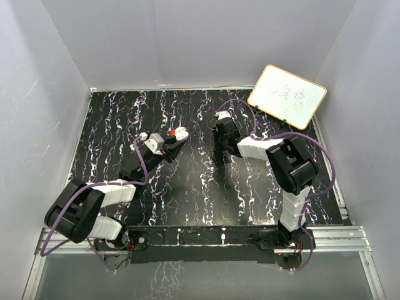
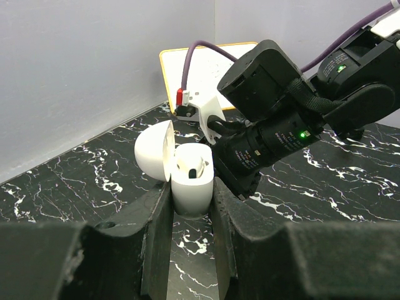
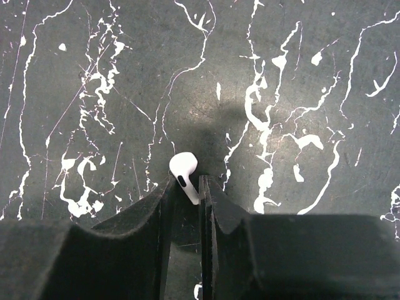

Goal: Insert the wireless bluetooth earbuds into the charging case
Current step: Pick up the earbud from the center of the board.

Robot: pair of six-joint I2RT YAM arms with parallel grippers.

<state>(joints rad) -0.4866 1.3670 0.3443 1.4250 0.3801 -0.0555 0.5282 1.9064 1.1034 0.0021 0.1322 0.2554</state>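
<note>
- Two grippers are at work for you over the black, white-veined marble-pattern tabletop (image 1: 187, 194), and the left one has hold of something.
- Your left gripper (image 2: 192, 187) is clamped on the glossy white rounded charging case (image 2: 187, 195). Its dark fingers press the case body from both sides.
- You hold the case upright above the table with its hinged lid (image 2: 153, 150) swung open to the left.
- From your left wrist view, a second white earbud (image 2: 195, 167) appears to sit in a well of the open case, with only its top showing.
- Your right gripper (image 3: 186, 184) points down at the tabletop with its jaws drawn in to a narrow gap.
- In that gap is a small white plastic earbud (image 3: 182, 165), not yet gripped. Its stem slants between the fingertips, and its rounded head pokes out just past them.
- You cannot tell from the wrist view whether this earbud rests on the tabletop or hangs just above it.
- Seen from above, the case (image 1: 179, 132) in your left gripper sits near the table's middle. Your right arm (image 1: 250, 147) reaches in beside it, so the two are near but apart.
- Your white dry-erase board with a wooden frame (image 1: 287, 95) leans at the far right corner.
</note>
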